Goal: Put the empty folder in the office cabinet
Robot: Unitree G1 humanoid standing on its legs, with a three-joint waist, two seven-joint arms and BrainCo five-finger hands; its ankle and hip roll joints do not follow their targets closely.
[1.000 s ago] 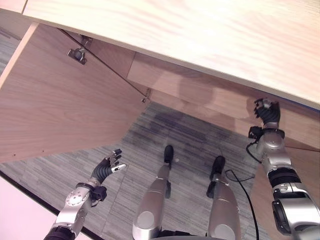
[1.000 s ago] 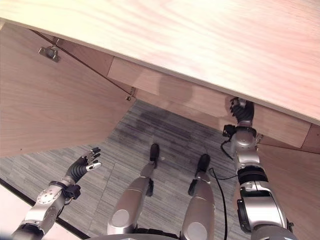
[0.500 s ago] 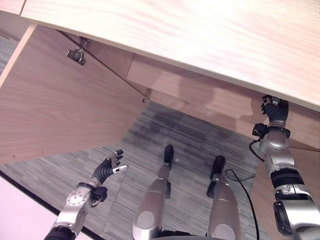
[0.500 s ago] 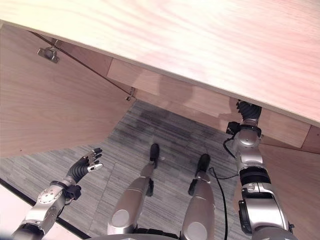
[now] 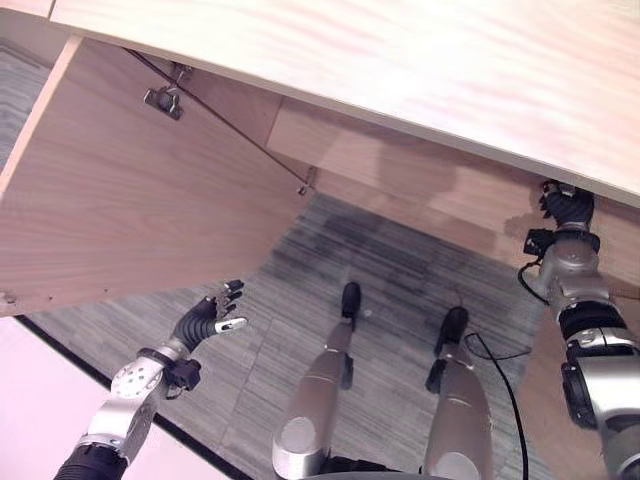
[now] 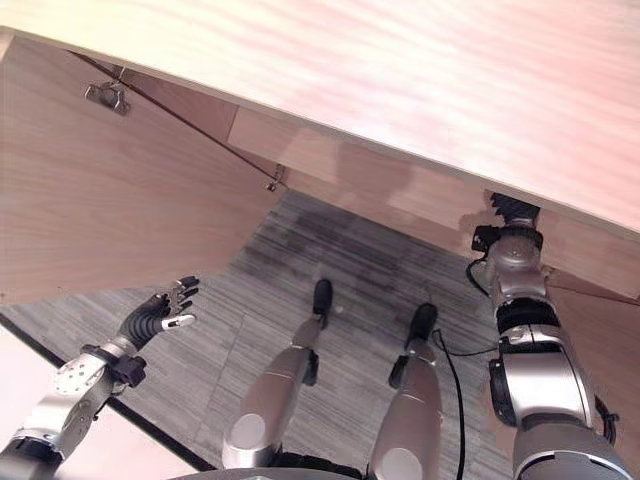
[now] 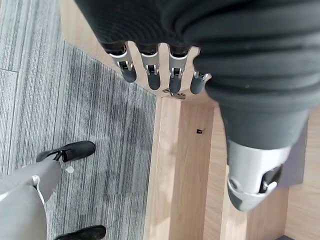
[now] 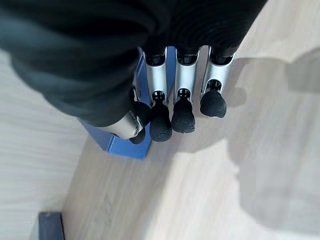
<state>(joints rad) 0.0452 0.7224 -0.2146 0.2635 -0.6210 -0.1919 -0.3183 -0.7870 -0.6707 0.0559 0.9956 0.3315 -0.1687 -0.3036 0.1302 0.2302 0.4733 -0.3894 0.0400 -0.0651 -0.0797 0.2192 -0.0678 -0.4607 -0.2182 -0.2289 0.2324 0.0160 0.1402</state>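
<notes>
Under the cabinet top (image 5: 400, 60), at far right, the right hand (image 5: 566, 205) reaches up into the cabinet opening; fingertips show just below the top's front edge in the left head view. Right wrist view: fingers (image 8: 183, 107) curled down, dark tips bunched together, thumb tucked close beside them, right next to the blue folder (image 8: 125, 142). Folder stands upright on the pale wood shelf (image 8: 210, 195) inside the cabinet, against the side wall; most of it is hidden behind the hand, so can't tell if fingers actually pinch it or just sit in front of it. Small dark block (image 8: 50, 226) lies on the shelf near the folder's corner.

Left hand (image 5: 212, 318) hangs low at lower left over the grey carpet (image 5: 390, 270), fingers relaxed & spread, holding nothing. Open cabinet door (image 5: 130, 210) swings out at left, w/ a metal hinge (image 5: 162, 99) on its inner face.
</notes>
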